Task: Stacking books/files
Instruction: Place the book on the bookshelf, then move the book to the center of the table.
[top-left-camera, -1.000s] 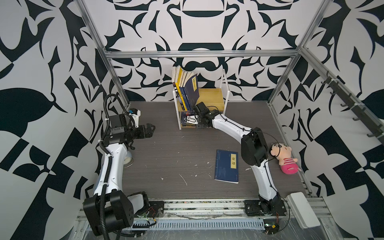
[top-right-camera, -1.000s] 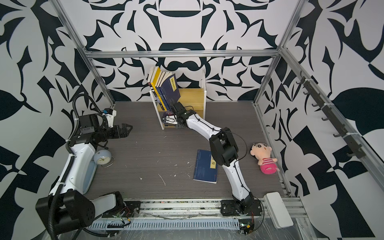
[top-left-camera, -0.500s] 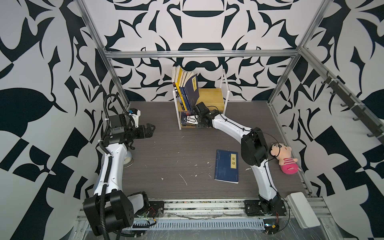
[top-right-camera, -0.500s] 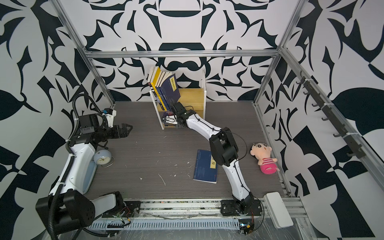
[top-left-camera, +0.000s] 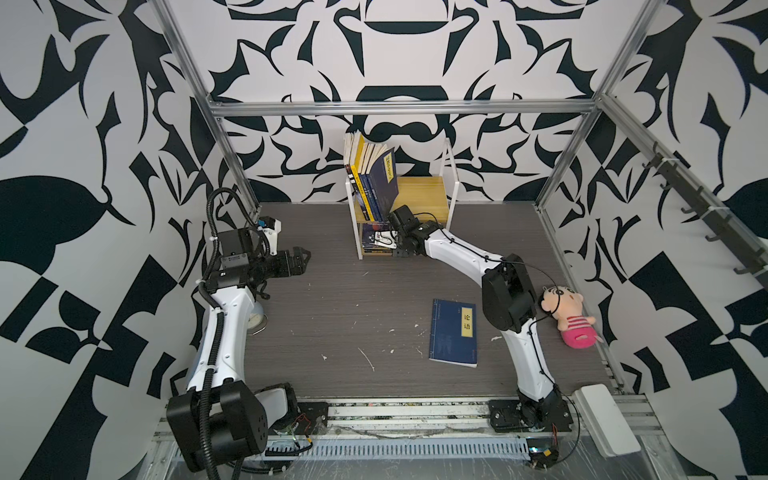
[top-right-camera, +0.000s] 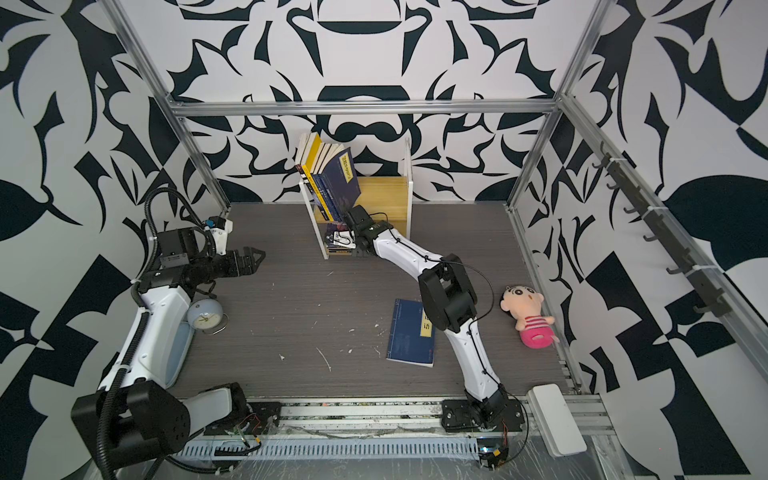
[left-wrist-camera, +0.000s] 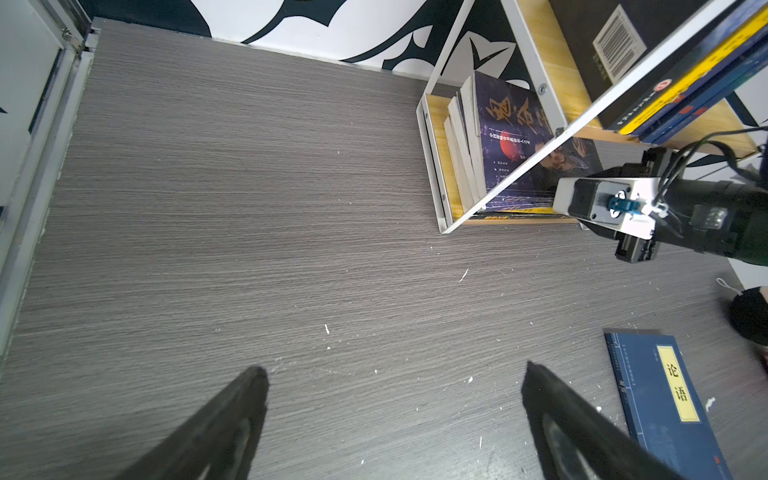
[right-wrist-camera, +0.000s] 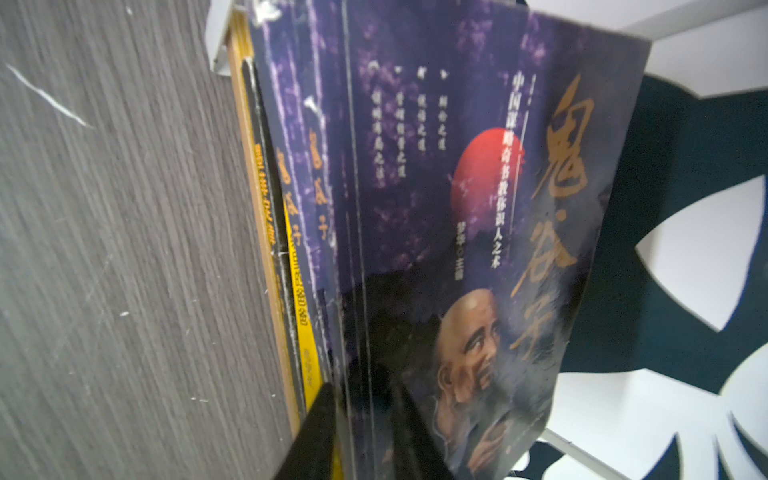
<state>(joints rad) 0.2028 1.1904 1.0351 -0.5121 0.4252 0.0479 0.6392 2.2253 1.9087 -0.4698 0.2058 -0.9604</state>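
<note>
Dark grey wood-grain tabletop (top-left-camera: 332, 316), flecked with white scuffs, sits inside black-and-white leaf-patterned walls (top-left-camera: 395, 54) and a silver aluminium frame (top-left-camera: 399, 109). At 12 o'clock stands a white-framed wooden shelf rack (top-left-camera: 451, 174). Navy and yellow paperbacks (top-left-camera: 376, 183) lean on its upper level, and a dark purple old-man-cover book (right-wrist-camera: 457, 208) is in the lower. The right gripper (right-wrist-camera: 363, 390) straddles that purple book's edge; I cannot tell whether it clamps. The left gripper (left-wrist-camera: 392, 374), at 9 o'clock, hangs wide apart and empty. One navy yellow-labelled book (top-left-camera: 453, 332) lies flat at 4 o'clock
</note>
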